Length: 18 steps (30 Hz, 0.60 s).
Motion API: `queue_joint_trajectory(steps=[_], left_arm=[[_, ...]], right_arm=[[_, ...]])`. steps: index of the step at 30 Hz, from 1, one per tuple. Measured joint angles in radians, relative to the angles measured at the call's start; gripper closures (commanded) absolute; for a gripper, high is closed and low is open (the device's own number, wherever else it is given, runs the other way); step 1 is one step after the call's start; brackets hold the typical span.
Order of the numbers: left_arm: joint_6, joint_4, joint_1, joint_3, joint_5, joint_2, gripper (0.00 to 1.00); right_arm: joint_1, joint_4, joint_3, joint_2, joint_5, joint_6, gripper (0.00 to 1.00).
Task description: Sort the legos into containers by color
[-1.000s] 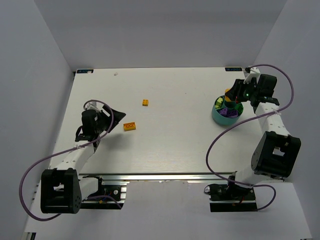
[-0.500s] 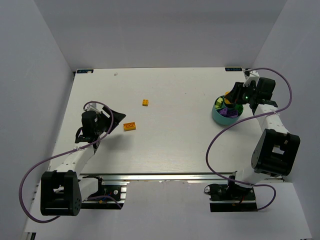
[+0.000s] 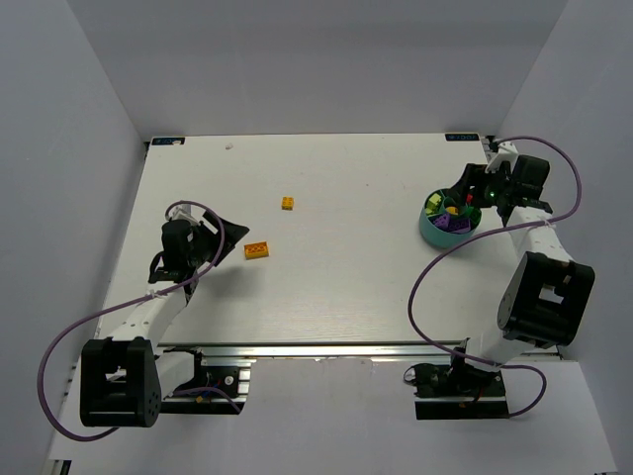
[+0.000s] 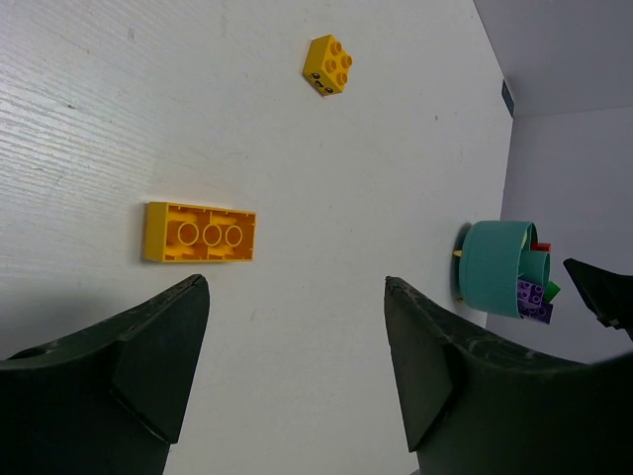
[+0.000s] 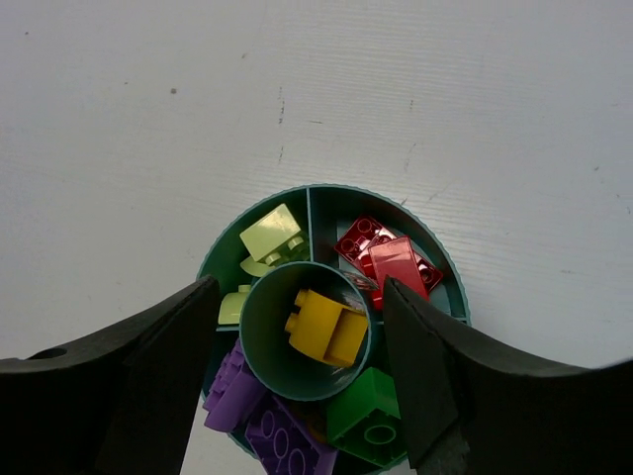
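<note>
The teal bowl [image 3: 425, 230] stands at the table's right, and my right gripper [image 3: 463, 193] hangs open straight above it. In the right wrist view a yellow lego [image 5: 326, 327] lies loose in the bowl's central cup [image 5: 259, 332], between my spread fingers [image 5: 300, 282] and touching neither. Around the cup lie red [image 5: 388, 259], lime [image 5: 271, 236], purple [image 5: 262, 416] and green [image 5: 368, 416] legos in separate sections. My left gripper [image 4: 297, 287] is open and empty, low over the table just short of a long orange-yellow lego [image 4: 200, 234]. A small square yellow lego [image 4: 329, 64] sits farther off.
White walls close in the table on the left, back and right. The bowl [image 4: 495, 267] shows at the far right of the left wrist view. Purple cables loop from both arms near the table's front corners.
My right gripper has opened and let the yellow lego drop into the bowl's central cup. The right wrist has shifted slightly. The left arm has not moved.
</note>
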Motion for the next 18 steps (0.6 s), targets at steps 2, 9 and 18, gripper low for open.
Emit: queue_joint_trajectory(steps=[2, 9, 18], left_arm=[[0.0, 0.0, 0.0, 0.0, 0.0, 0.0, 0.2], [-0.005, 0.0, 0.0, 0.0, 0.011, 0.0, 0.66], [0.136, -0.22, -0.02, 0.144, -0.013, 0.127, 0.35]], right_arm=[[-0.006, 0.0, 0.0, -0.002, -0.011, -0.009, 0.32], [-0.013, -0.04, 0.025, -0.071, -0.232, -0.174, 0.4], [0.288, -0.439, 0.23, -0.065, -0.451, -0.769, 0.26]])
